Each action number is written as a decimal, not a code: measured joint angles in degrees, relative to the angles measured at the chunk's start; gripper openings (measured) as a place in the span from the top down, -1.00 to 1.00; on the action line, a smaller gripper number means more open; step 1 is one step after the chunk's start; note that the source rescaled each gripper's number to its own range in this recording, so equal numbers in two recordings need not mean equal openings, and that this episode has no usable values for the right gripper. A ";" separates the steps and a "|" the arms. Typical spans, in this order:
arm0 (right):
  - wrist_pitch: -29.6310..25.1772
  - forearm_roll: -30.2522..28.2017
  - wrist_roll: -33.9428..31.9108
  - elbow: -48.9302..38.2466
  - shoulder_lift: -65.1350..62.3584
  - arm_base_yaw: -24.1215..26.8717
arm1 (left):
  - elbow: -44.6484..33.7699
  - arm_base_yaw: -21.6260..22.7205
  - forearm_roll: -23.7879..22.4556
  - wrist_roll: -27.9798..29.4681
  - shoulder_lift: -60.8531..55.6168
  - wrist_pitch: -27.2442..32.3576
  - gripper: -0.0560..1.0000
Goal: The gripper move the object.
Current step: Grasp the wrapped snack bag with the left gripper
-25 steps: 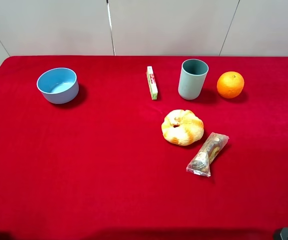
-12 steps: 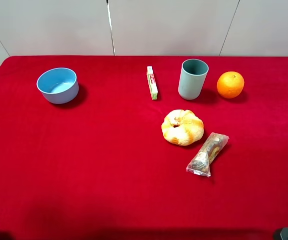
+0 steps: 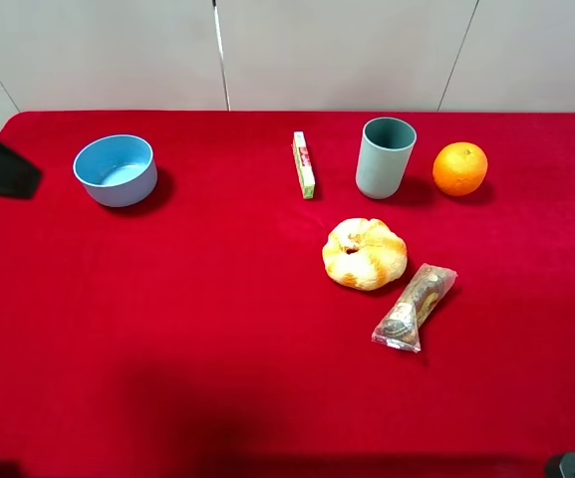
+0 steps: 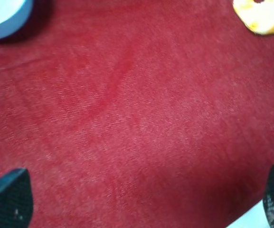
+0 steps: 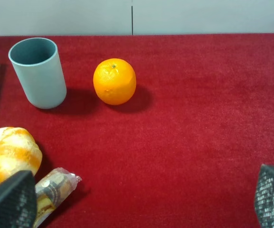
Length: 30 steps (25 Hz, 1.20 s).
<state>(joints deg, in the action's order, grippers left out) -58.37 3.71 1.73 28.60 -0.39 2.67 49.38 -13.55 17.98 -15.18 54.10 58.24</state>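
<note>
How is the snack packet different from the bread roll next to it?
The bread roll is round, golden and bare; the snack packet is long, thin and wrapped in clear plastic. The bread roll sits nearer the cup; the snack packet lies slanted. Both rest on the red cloth.

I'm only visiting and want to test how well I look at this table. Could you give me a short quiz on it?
1. Which thing lies closest to the bread roll? A) the blue bowl B) the clear snack packet C) the orange
2. Fill in: in the back row, the grey-green cup stands between the stick bar and the ____.
3. True or false: the left pincer is shut on the snack packet.

Key: 1 B. 2 orange. 3 false: its fingers stand wide apart over bare red cloth, holding nothing.
</note>
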 joint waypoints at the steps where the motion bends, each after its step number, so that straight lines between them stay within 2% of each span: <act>1: 0.00 0.00 0.00 0.00 0.00 0.00 | 0.40 -0.87 0.00 0.35 1.22 -0.19 -0.92; 11: 0.00 0.00 0.00 0.00 0.00 0.00 | 4.09 -8.47 -0.05 3.02 9.57 -2.23 -0.93; 20: 0.00 0.00 0.00 0.00 0.00 0.00 | 10.08 -19.12 -5.16 10.55 18.18 -3.20 -0.93; 30: 0.00 0.00 0.00 0.00 0.00 0.00 | 18.70 -28.77 -8.04 16.07 29.11 -3.21 -0.93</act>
<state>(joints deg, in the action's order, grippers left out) -58.37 3.71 1.73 28.60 -0.39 2.67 68.08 -42.33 9.94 0.89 83.22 55.03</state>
